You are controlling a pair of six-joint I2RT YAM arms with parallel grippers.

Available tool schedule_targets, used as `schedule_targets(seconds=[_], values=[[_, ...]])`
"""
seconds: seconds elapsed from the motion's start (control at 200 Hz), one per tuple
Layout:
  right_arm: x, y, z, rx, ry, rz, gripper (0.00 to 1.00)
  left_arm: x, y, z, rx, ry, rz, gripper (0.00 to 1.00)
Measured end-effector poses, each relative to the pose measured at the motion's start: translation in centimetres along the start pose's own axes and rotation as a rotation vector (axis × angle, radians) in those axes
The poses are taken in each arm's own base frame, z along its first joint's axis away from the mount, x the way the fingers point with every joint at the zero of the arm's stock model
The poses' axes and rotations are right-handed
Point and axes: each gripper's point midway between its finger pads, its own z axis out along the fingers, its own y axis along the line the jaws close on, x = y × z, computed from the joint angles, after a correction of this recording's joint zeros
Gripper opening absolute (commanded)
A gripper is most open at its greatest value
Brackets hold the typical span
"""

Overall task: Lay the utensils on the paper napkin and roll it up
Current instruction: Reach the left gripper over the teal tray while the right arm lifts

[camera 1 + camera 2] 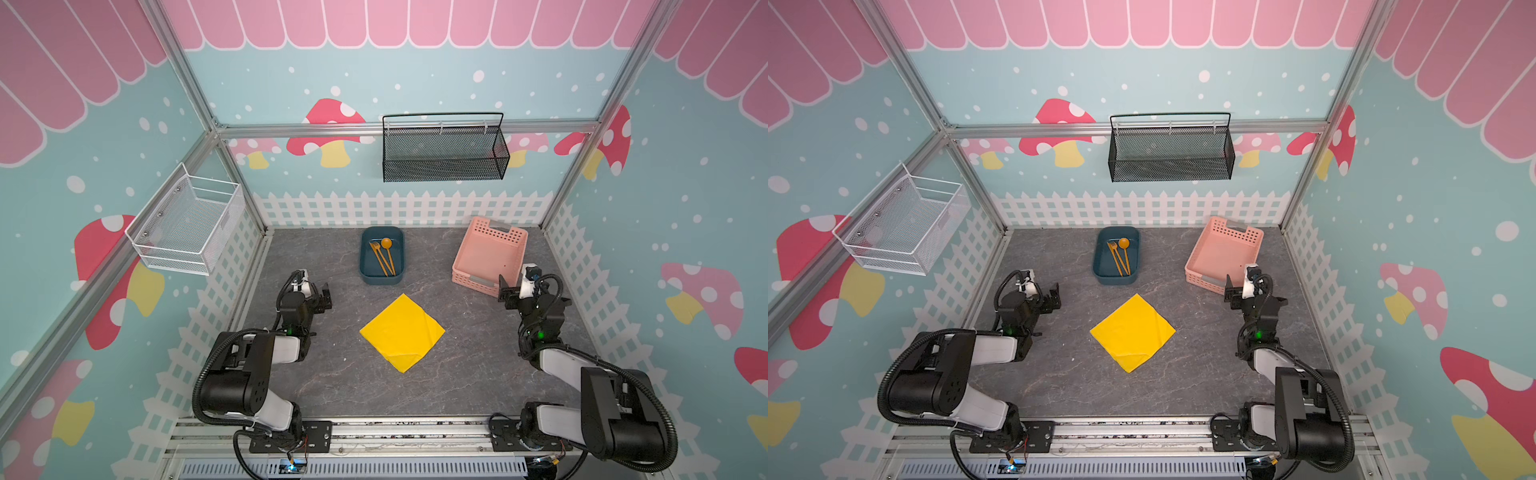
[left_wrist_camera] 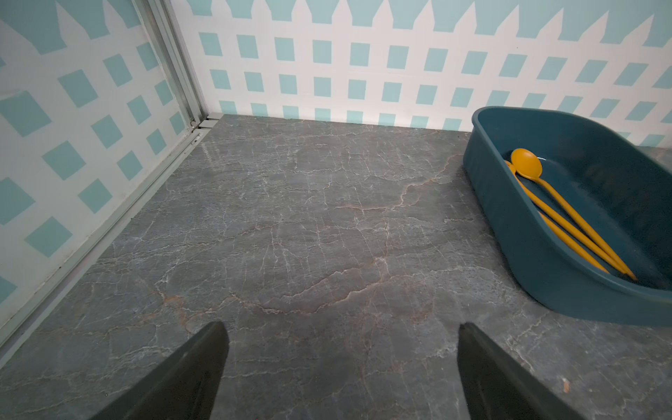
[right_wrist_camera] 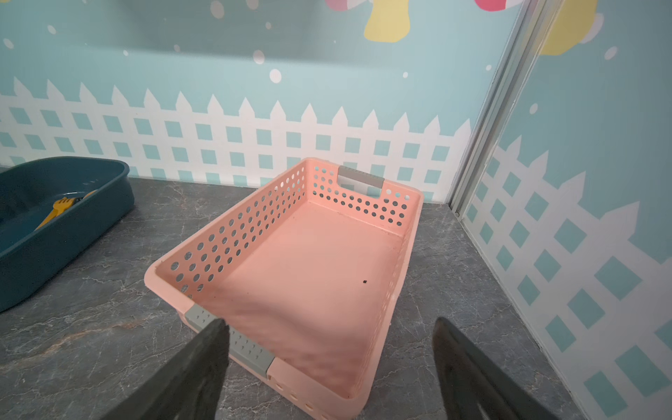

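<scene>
Nothing placed yet: paper napkin bare, all three utensils in the dark blue tub.

Grey table is open between the arms, with walls close on three sides. Pink basket sits just ahead of the right gripper, likely crowding its reach. Napkin lies flat, corner-on, mid-table, apart from the tub behind it. Left gripper is near the tub. Fingers spread on both, nothing between. Left to do: fetch, lay, roll.

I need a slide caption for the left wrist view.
Open left gripper above grey marble tabletop; dark blue plastic tub nearby holds orange plastic utensils.
</scene>
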Motion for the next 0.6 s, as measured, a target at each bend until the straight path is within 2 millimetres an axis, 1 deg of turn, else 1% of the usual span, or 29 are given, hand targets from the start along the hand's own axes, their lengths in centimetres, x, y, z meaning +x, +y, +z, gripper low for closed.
schedule_targets(seconds=[0.09, 0.165, 0.265, 0.335, 0.395, 0.525, 0.6], values=[[-0.4, 0.2, 0.9, -0.010, 0.050, 0.029, 0.86, 0.0, 0.4, 0.0, -0.008, 0.000, -0.006, 1.00], [-0.6, 0.7, 1.4, -0.030, 0.093, 0.050, 0.84, 0.0, 0.5, 0.0, -0.012, 0.000, -0.008, 1.00], [-0.9, 1.5, 1.8, -0.056, 0.140, 0.081, 0.84, 0.0, 0.7, 0.0, -0.033, 0.006, -0.006, 1.00], [-1.1, 2.0, 2.0, -0.073, 0.170, 0.107, 0.81, -0.5, 0.5, 0.0, -0.049, 0.022, 0.003, 1.00], [-1.3, 2.3, 2.1, -0.086, 0.189, 0.128, 0.79, -2.2, 0.3, 0.0, -0.066, 0.018, 0.008, 1.00], [-2.1, 3.2, 2.4, -0.124, 0.215, 0.173, 0.74, -7.6, -0.4, 0.2, -0.098, -0.042, -0.009, 0.99], [-2.5, 3.8, 2.7, -0.148, 0.233, 0.196, 0.69, -9.7, -0.9, 0.4, -0.099, -0.041, -0.043, 0.96]])
